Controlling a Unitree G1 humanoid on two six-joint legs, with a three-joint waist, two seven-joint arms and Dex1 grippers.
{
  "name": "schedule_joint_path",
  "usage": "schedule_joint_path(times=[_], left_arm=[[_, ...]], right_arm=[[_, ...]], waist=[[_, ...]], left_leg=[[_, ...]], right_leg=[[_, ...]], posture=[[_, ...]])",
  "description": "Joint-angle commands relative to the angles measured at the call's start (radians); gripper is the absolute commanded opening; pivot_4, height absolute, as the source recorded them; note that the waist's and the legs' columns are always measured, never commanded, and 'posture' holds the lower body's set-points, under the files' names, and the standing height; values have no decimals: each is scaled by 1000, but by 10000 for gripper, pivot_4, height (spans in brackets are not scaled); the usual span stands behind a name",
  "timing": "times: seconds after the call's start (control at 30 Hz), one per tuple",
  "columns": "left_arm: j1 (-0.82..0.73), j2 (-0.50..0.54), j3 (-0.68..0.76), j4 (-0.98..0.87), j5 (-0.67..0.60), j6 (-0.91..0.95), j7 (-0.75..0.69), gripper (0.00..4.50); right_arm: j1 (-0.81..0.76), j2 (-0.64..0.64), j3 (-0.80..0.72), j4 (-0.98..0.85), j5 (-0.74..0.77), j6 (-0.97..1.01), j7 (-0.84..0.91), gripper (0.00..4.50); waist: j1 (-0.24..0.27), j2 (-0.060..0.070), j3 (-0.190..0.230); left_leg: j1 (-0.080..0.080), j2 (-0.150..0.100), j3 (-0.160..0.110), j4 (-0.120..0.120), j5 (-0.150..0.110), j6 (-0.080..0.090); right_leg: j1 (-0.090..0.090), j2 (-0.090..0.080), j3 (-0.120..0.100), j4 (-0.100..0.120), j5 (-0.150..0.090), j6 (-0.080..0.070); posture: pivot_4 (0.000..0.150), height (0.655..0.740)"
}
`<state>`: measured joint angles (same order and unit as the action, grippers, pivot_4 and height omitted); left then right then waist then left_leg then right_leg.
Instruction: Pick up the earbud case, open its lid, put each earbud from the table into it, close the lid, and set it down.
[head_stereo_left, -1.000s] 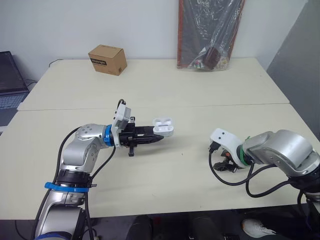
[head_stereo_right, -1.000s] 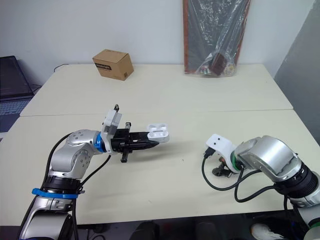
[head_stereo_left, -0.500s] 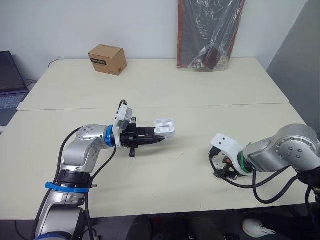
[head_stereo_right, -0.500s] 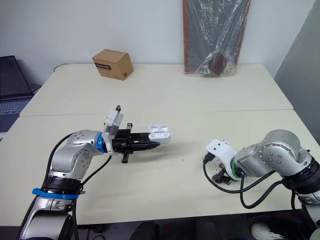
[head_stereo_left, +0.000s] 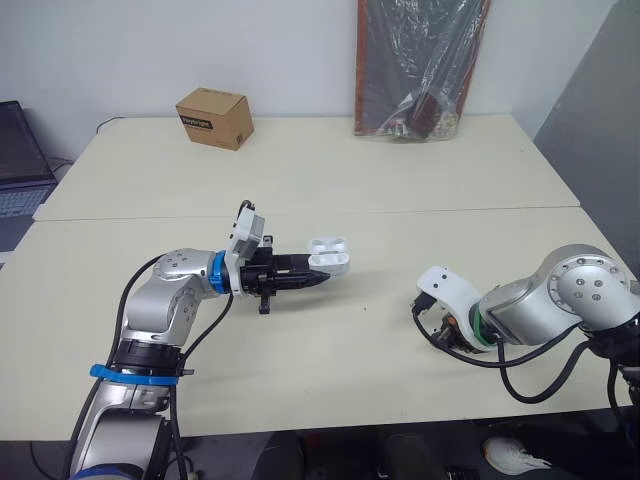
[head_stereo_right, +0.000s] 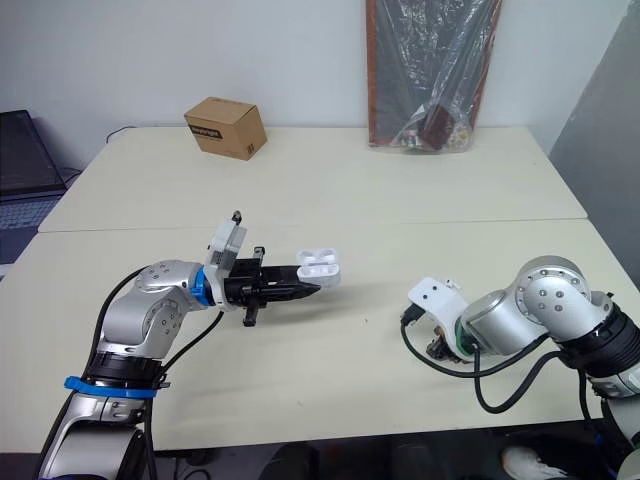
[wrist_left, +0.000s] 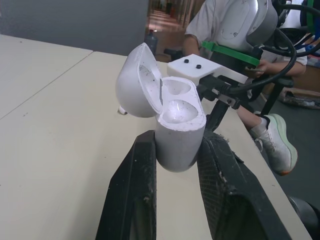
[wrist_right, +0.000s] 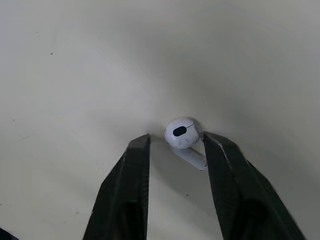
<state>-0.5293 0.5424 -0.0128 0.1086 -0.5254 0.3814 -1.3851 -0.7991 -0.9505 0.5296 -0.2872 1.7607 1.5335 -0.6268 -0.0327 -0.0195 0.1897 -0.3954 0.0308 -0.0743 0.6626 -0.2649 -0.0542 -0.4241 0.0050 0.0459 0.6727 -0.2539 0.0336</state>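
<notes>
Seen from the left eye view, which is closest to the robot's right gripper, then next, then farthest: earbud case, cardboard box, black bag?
1. earbud case, held up in the middle, to the right gripper's left.
2. black bag, far ahead at the back.
3. cardboard box, far back on the left.

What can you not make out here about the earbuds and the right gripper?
- Eye views: the earbud under the right gripper is hidden by the wrist camera mount.
- Right wrist view: it is too close to tell whether the fingers touch the earbud.
- Left wrist view: a small white piece is mostly hidden behind the lid of the earbud case; it may be the second earbud.
</notes>
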Motion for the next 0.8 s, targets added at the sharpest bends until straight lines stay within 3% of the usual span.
schedule_joint_path(times=[0.03, 0.3, 0.8], left_arm=[[-4, 0, 9, -41, -20, -9, 2, 7913], [-2, -2, 9, -40, -18, -15, 5, 7913], [8, 2, 11, -36, -17, -27, 3, 7913]], right_arm=[[-34, -31, 41, -8, 84, -46, -52, 18833], [-85, -55, 124, 6, 161, -115, -125, 18833], [-111, -54, 161, 18, 166, -130, -136, 18833]], waist=[[0, 0, 0], [0, 0, 0], [0, 0, 0]], left_leg=[[0, 0, 0, 0, 0, 0], [-1, 0, 0, 0, 0, 0], [-2, 0, 0, -1, 0, 0]], right_leg=[[0, 0, 0, 0, 0, 0], [-1, 0, 0, 0, 0, 0], [-2, 0, -1, -1, -1, -2]], posture=[[1500, 7400], [1500, 7400], [1500, 7400]])
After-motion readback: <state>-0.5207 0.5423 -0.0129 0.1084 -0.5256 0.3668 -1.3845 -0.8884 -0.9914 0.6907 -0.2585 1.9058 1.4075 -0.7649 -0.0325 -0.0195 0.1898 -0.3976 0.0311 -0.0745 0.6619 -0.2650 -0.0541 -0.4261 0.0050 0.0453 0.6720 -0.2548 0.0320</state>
